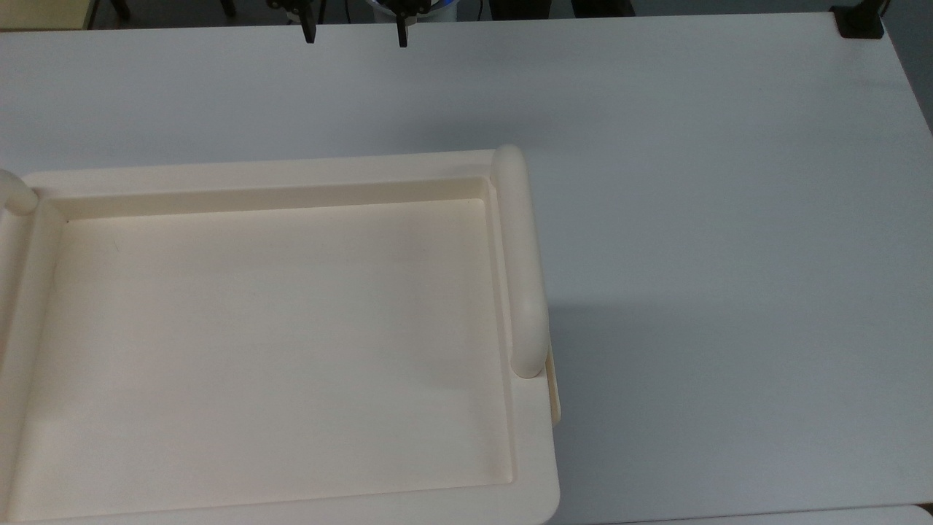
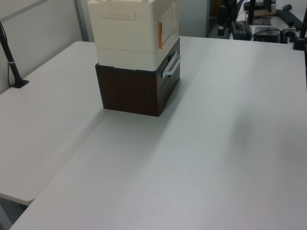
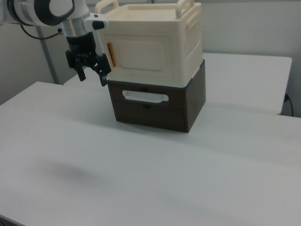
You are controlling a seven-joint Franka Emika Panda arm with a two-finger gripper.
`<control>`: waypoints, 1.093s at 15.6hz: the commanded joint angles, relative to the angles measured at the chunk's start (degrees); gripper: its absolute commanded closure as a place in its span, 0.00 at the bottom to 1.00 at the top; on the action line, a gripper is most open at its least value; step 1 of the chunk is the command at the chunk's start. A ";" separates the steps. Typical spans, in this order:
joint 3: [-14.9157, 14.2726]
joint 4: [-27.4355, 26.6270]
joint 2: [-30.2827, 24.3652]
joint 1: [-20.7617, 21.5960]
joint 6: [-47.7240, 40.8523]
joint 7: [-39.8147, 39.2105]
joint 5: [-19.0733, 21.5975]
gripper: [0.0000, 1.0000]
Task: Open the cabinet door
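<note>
One cabinet point(image 3: 153, 44) stood on one dark brown drawer box point(image 3: 157, 106), which rested on the white table point(image 3: 155, 179). In the left view the stack sat toward the table's far edge, near the seam between two tabletops. The drawer box carried one pale handle point(image 3: 145, 97) on its front. A black stand point(image 2: 12, 62) was fixed at the left view's left table edge, well apart from the stack. The table around the stack was bare, and nothing lay between the gripper and the cabinet.

The door point(image 3: 143, 54) formed the cabinet's front face in the right view, lying flush and shut, with an orange strip point(image 3: 111, 55) at its edge on the right view's left. Two rounded rails point(image 1: 521, 262) flanked the recessed top.

The arm point(image 3: 51, 12) came in from the right view's upper left, its wrist pointing down. The gripper point(image 3: 91, 75) hung near the table's edge, well out in front of the door, and was not touching it. Its two fingers point(image 1: 309, 30) were spread apart, grasping nothing.
</note>
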 commanded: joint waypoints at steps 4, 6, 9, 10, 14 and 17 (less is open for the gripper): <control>0.25 -1.06 -0.71 0.10 1.24 0.85 -1.01 0.00; 0.33 -1.15 -0.71 0.10 1.24 0.94 -1.01 0.00; 0.33 -1.07 -0.71 0.10 1.15 0.76 -1.01 0.00; 0.33 -1.06 -0.63 0.10 1.15 0.76 -1.01 0.00; 0.25 -0.80 -0.80 -0.24 0.80 0.41 -1.01 0.00; 0.33 -0.36 -0.89 -1.83 1.23 0.23 -0.65 0.00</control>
